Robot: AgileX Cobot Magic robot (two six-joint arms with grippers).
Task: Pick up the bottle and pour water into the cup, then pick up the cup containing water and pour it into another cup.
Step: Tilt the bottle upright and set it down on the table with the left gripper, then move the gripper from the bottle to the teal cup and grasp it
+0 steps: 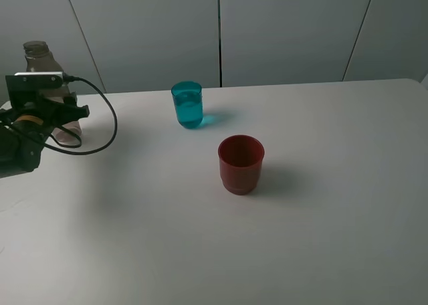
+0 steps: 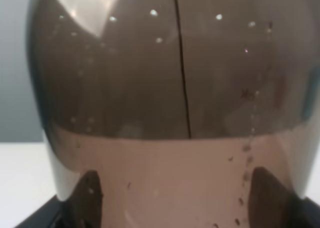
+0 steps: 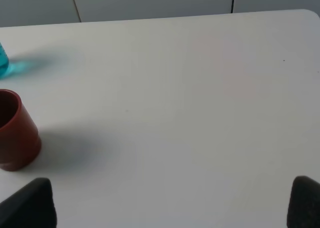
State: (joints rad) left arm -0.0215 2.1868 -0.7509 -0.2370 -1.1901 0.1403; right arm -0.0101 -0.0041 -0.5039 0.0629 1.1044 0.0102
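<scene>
Left gripper [image 2: 175, 203] is clamped low on the bottle [image 1: 37, 51], 1 finger each side. Thin smooth plastic: probably light, squashy and slippery, so hold mid-body, gently. Right gripper [image 3: 170, 203] is wide and empty. From it, the watered cup [image 1: 187, 104] stands beyond the red cup [image 1: 241, 164].

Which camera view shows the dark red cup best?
The exterior high view: the dark red cup stands whole and upright there, open mouth visible. The right wrist view cuts it off at the picture's edge. The left wrist view is filled by the bottle, no cup.
</scene>
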